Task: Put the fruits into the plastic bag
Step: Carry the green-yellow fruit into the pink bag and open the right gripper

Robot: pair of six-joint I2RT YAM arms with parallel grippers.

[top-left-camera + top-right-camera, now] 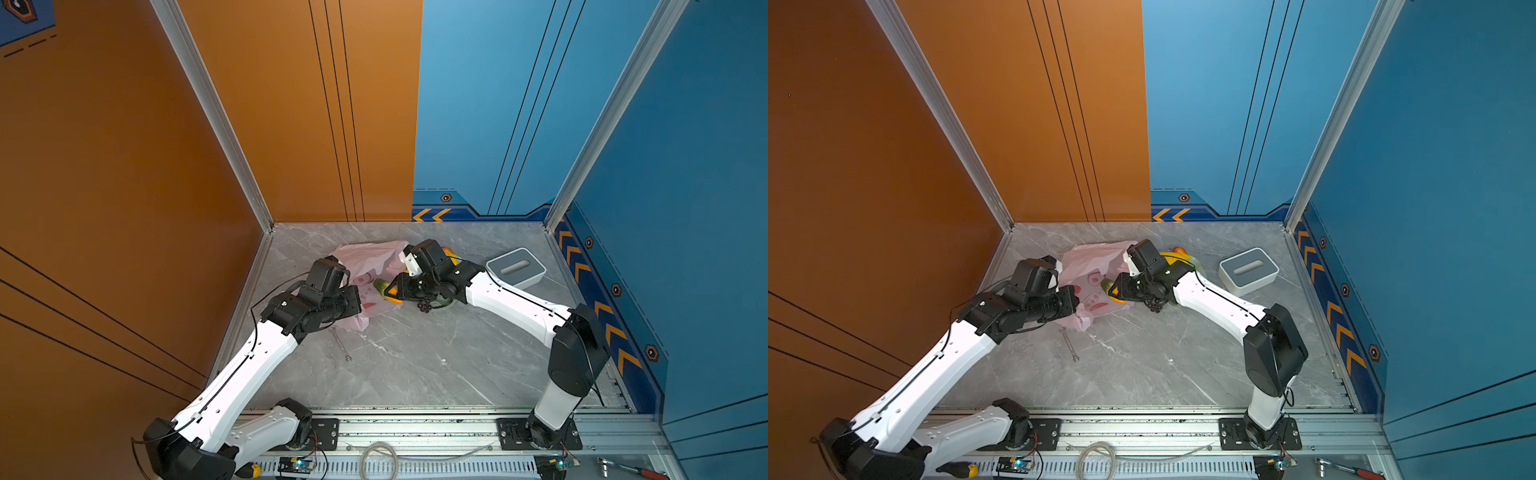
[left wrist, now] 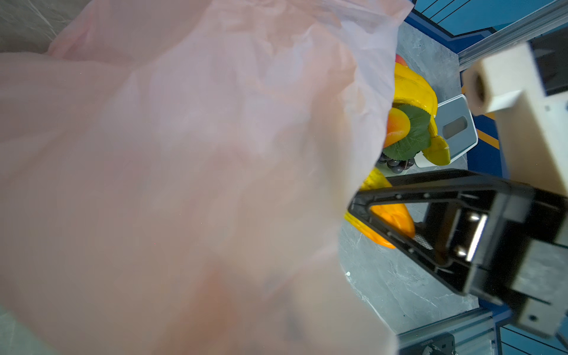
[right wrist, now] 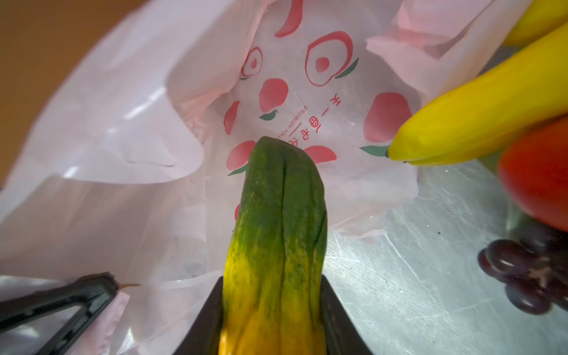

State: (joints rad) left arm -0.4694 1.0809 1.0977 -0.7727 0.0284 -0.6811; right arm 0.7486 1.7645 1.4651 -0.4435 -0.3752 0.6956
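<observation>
The right gripper (image 3: 273, 276) clamps a green-to-orange toy fruit (image 3: 279, 196) at the mouth of the plastic bag (image 3: 123, 123).
Part-spread jaws squeeze its orange end, and the left gripper (image 3: 101, 289) pinches the bag's rim tight.

The left arm (image 1: 249, 365) stretches forward and inward, and the left hand (image 3: 104, 285) is closed tight on a fold of the plastic bag (image 3: 123, 123). The right arm (image 1: 515, 305) bends at the elbow and reaches inward. The right hand (image 3: 272, 278) grips a green-and-yellow fruit (image 3: 276, 199) that juts past its fingertips. The two hands are near each other but apart.
</observation>
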